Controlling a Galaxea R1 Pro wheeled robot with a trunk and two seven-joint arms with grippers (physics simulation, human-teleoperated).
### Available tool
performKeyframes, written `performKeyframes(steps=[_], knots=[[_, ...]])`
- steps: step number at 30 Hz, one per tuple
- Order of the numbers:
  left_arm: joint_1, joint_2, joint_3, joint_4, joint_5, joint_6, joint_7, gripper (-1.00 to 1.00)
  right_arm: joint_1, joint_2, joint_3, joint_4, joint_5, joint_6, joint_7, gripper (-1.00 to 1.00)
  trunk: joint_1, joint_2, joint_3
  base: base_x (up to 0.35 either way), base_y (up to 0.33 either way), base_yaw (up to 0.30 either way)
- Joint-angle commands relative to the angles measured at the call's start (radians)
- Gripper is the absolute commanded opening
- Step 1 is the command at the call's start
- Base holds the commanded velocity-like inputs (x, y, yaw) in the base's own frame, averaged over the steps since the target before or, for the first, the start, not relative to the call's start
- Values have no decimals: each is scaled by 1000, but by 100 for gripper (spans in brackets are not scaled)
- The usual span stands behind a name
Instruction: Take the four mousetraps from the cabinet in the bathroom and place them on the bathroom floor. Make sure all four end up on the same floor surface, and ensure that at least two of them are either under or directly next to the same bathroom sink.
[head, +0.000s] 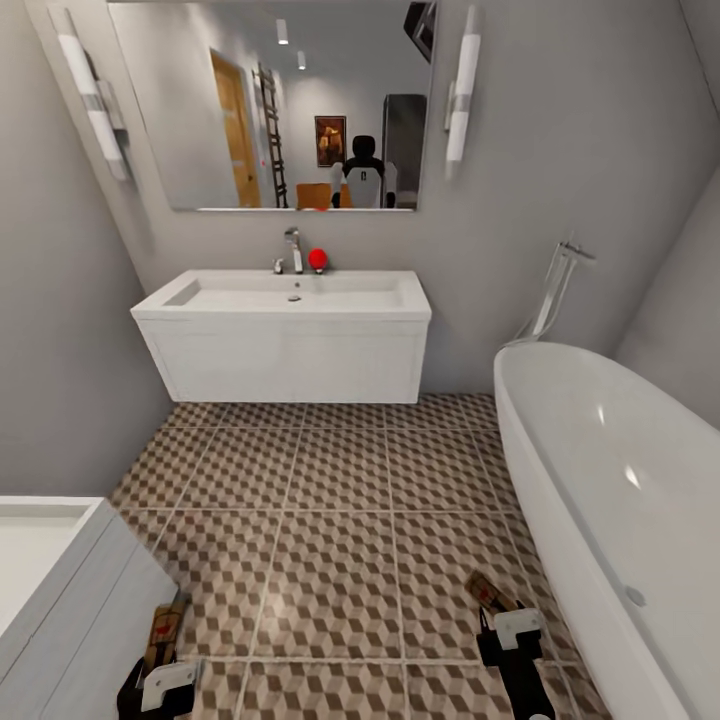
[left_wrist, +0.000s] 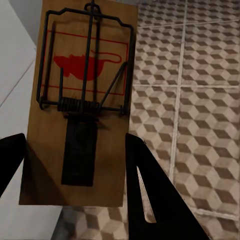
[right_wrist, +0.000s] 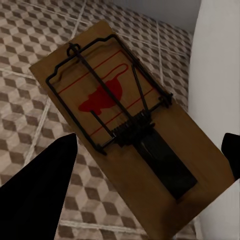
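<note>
Mousetraps, one clamped in each pincer: left mousetrap in left pincer, right mousetrap in right pincer, well short of bathroom sink. Risk: releasing here leaves neither beside it.

Home bathroom: wall-hung sink under mirror, white bathtub, cube-pattern tiled floor, wall lights.

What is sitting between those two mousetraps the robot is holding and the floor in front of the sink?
Nothing visible. The left gripper and right gripper each hold a mousetrap above the bathroom floor. Bare tiles run ahead to the sink; the bathtub only flanks the route on the right.
</note>
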Motion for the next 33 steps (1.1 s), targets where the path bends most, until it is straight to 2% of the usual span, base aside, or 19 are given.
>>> performKeyframes(steps=[1,13,33], knots=[[-1,-1,-8,2,-4,-2,10,-100,-1,0,4,0,8,1,-10,-100,1,0,-1,337,0,0],[-1,0,-8,1,-4,-2,10,-100,-1,0,4,0,8,1,-10,-100,1,0,-1,337,17,0],[-1,0,-8,2,-4,-2,10,-100,-1,0,4,0,8,1,-10,-100,1,0,-1,320,106,0]])
